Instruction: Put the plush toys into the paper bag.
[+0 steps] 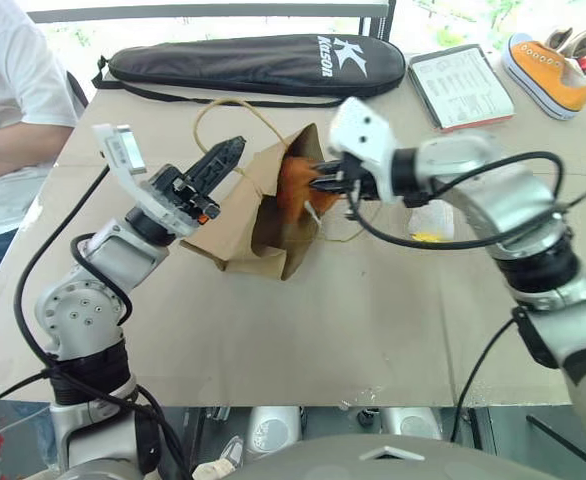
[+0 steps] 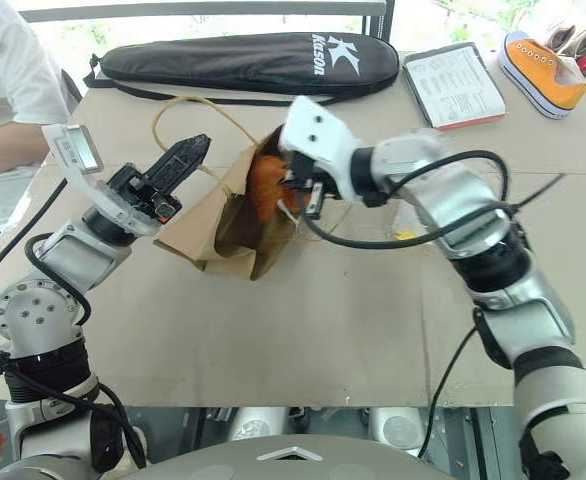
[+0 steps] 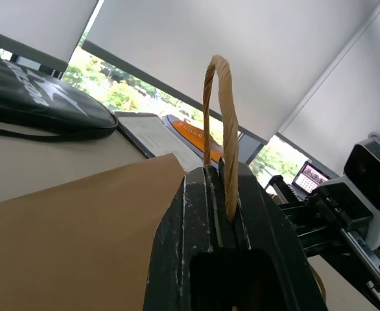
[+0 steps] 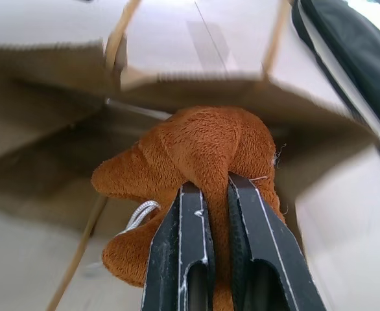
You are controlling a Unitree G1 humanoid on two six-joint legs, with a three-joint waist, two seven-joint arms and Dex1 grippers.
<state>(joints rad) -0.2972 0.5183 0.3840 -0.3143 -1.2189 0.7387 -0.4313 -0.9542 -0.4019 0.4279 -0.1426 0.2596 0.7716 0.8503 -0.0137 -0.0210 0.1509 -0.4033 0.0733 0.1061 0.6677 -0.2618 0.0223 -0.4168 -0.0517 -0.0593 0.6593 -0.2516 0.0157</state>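
The brown paper bag (image 1: pixel 235 228) lies tilted on the table, its mouth facing right. My left gripper (image 1: pixel 235 150) is shut on one of its cord handles (image 3: pixel 219 97) and holds that side up. At the bag's mouth, my right gripper (image 1: pixel 323 180) is shut on the fuzzy orange-brown plush toy (image 4: pixel 203 142), which sits partly inside the opening. The white plush toy (image 1: pixel 428 222) with yellow feet lies on the table behind my right forearm, mostly hidden.
A long black racket case (image 1: pixel 258 62) lies along the far edge. A printed card (image 1: pixel 461 85) and an orange sneaker (image 1: pixel 548 70) sit at the far right. A person in a white shirt (image 1: pixel 8 100) sits at the table's left side.
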